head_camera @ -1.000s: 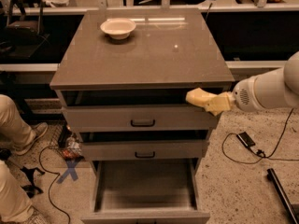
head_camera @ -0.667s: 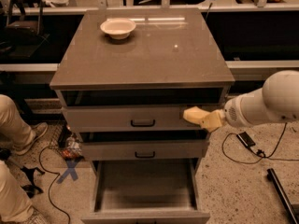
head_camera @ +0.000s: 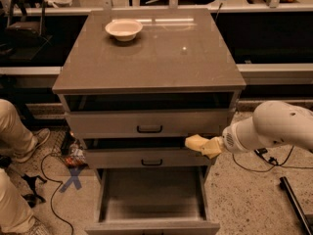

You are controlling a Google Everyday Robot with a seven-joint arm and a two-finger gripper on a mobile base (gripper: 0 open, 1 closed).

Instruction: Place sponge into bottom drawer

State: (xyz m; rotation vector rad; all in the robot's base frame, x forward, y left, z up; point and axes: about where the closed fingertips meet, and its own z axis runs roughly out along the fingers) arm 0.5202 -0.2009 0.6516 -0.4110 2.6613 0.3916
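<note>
Speckled flooring surrounds the grey cabinet, whose flat brown surface [head_camera: 161,62] fills the middle of your view. Your hand [head_camera: 211,146] sits below the front right corner of that surface, at the end of the white arm [head_camera: 274,129] reaching in from the right. It is clamped on the sponge [head_camera: 197,142], a pale yellow block that sticks out leftward from it. The sponge hangs in the air in front of the right end of the middle drawer [head_camera: 146,159], just under the lower edge of the top drawer [head_camera: 149,124], and both of those drawers carry black bar handles. Beneath the sponge, the bottom drawer [head_camera: 151,195] is pulled well out toward you, with its flat grey floor showing, and the sponge is above its right side rather than inside it. Up on the surface, a white bowl [head_camera: 123,29] stands near the far left corner, well apart from your hand. To the left of the cabinet you can see a person's legs [head_camera: 12,131] and a blue tape cross [head_camera: 72,179] on the floor.
</note>
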